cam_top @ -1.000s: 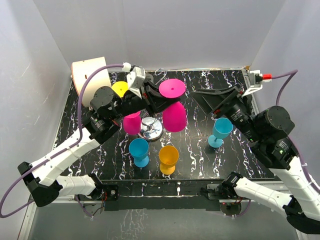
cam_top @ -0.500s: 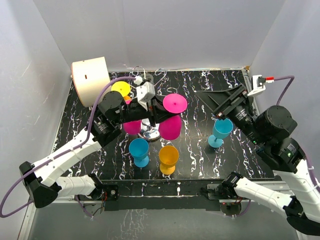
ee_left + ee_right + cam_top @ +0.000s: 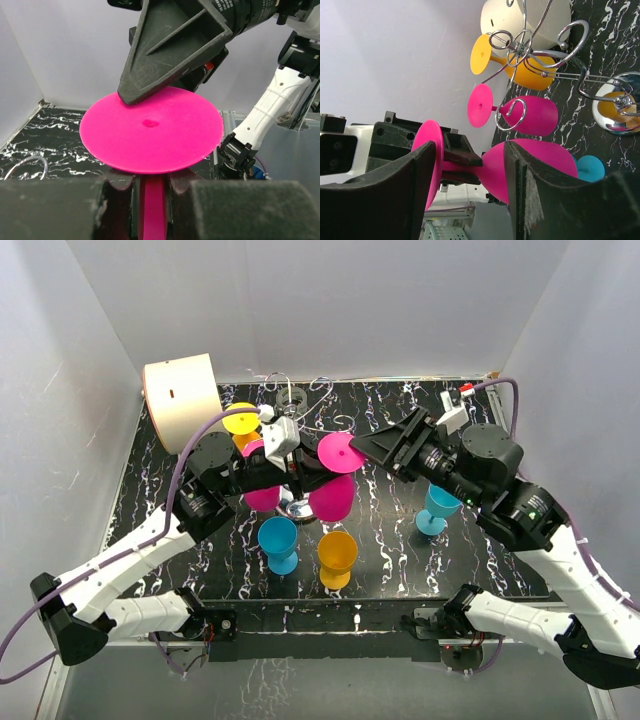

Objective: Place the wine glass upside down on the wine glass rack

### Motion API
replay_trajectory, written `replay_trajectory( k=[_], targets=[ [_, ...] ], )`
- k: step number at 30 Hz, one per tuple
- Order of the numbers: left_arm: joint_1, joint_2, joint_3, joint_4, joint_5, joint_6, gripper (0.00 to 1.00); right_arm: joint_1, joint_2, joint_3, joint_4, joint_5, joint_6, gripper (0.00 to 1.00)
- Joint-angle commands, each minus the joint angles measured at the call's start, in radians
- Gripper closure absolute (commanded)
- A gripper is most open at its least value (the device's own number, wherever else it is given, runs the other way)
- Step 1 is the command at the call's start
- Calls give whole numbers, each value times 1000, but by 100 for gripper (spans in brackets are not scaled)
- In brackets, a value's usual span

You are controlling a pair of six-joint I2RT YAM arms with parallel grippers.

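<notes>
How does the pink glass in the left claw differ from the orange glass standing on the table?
The pink glass is foot up, bowl down; the orange glass stands upright, mouth up. The left claw grips the pink glass by its stem above the table; the orange glass stands free. Their colours differ. Both are stemmed goblets with round feet.
</notes>
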Motion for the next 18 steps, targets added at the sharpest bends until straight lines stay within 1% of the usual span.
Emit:
replay_trajectory(
  k=[1,3,5,8,12,14,15,16,18],
  targets=[
    [-1,-64,-13,14,-1,44,100,1,-23,-55,94,-77,36,49],
    [-2,-71,-25,8,-4,51,100,2,-12,-77,119,-118,44,55],
    [-2,-73,-35,9,-8,61,100,2,-6,-94,137,-148,56,63],
    [-3,-67,-33,1,-9,82,100,2,-6,-112,158,-174,75,73],
    [-3,-60,-29,-19,-9,99,100,3,-34,-148,184,-169,101,85],
    [-2,-61,-35,-23,-13,91,100,1,-51,-170,195,-152,126,100],
    [-2,-60,-33,-36,-18,83,100,2,-55,-172,187,-141,142,100],
    [-2,-56,-22,-57,-25,74,96,2,-55,-171,177,-131,153,100],
    [-2,-48,-9,-93,-46,57,81,1,-53,-165,164,-119,168,100]
  ],
)
